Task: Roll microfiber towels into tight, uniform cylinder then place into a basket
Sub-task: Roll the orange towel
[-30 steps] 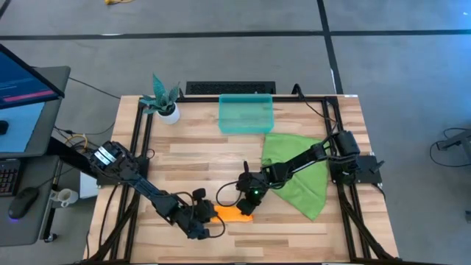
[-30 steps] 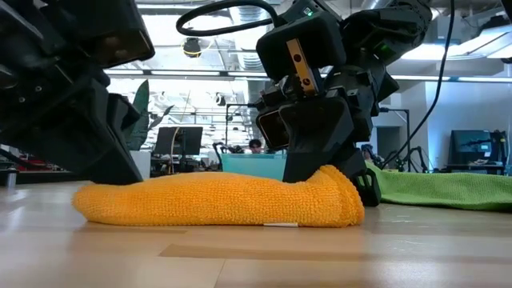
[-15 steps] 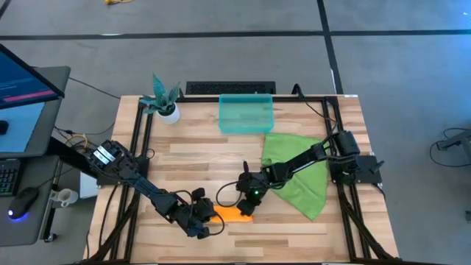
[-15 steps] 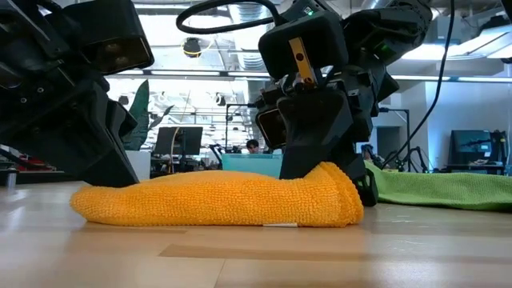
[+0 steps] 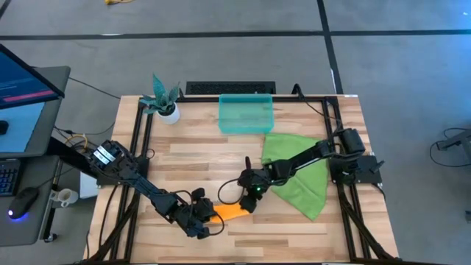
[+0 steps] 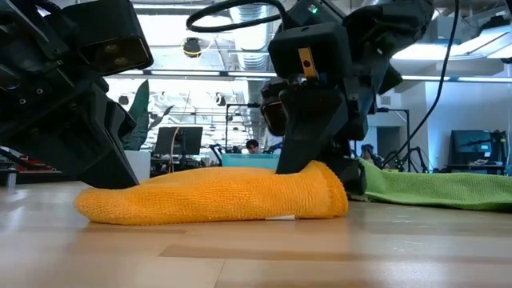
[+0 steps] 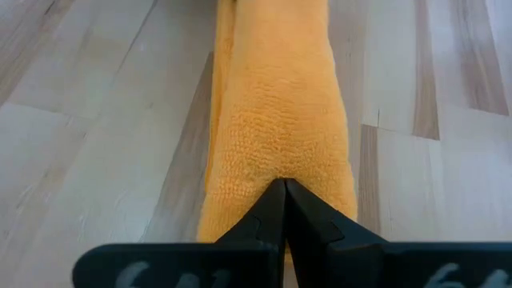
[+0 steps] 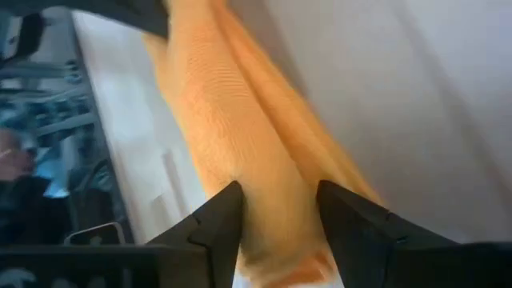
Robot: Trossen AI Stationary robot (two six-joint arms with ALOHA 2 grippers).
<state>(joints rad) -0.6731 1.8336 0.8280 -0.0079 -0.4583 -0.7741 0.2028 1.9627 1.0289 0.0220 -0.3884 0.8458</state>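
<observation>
The orange towel (image 5: 234, 213) lies rolled into a cylinder (image 6: 216, 196) on the wooden table near its front edge. My left gripper (image 5: 210, 218) is shut at the roll's left end. My right gripper (image 5: 248, 205) stands open over the roll's right end, one finger on either side of it (image 8: 276, 204). The green towel (image 5: 298, 173) lies spread flat at the right, under my right arm. The teal basket (image 5: 246, 113) stands at the far middle of the table. My left gripper presses its shut fingertips (image 7: 284, 188) on the top of the roll's left end (image 7: 276, 152). The fingers slant down from the table's left and lie along the roll, which rests on the table. My right gripper's open fingers (image 8: 228, 210) straddle the roll's right end (image 8: 272, 184) from above; whether they touch it, I cannot tell.
A small plant in a white pot (image 5: 163, 99) stands at the far left corner. Bare wood lies between the roll and the basket. A desk with a monitor (image 5: 22, 88) stands beyond the table's left edge.
My right gripper has opened and let go of the roll's right end, rising slightly and drawing a little toward the far right. The roll's right end has swung a little toward the far side and pulled in a little toward the left. The roll stays on the table.
</observation>
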